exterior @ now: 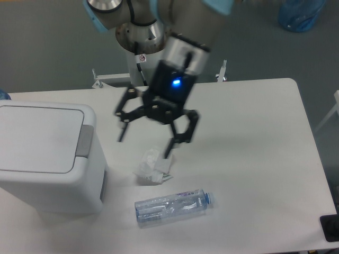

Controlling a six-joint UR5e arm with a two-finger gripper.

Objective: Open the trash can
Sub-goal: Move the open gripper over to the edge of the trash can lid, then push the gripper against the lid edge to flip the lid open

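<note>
- Fingers of the single gripper: two black fingers, spread wide apart with nothing between them; motion blur softens their outline.
- Gripper body: black, with one blue light lit on its front face; any lettering on it is too blurred to read.
- Gripper position: above the table, over its middle, right of the trash can and high above the crumpled paper.
- Trash can: one white boxy bin with rounded corners at the table's left edge; flat white lid shut; one grey rectangular push tab on the lid's right side.
- Crumpled paper: one white wad, right of the trash can and behind the bottle.
- Bottle: one clear plastic bottle with a blue cap, lying on its side near the front edge; its label cannot be read.
- Robot base: one white column behind the table, with a small red-and-white sticker, illegible.
</note>
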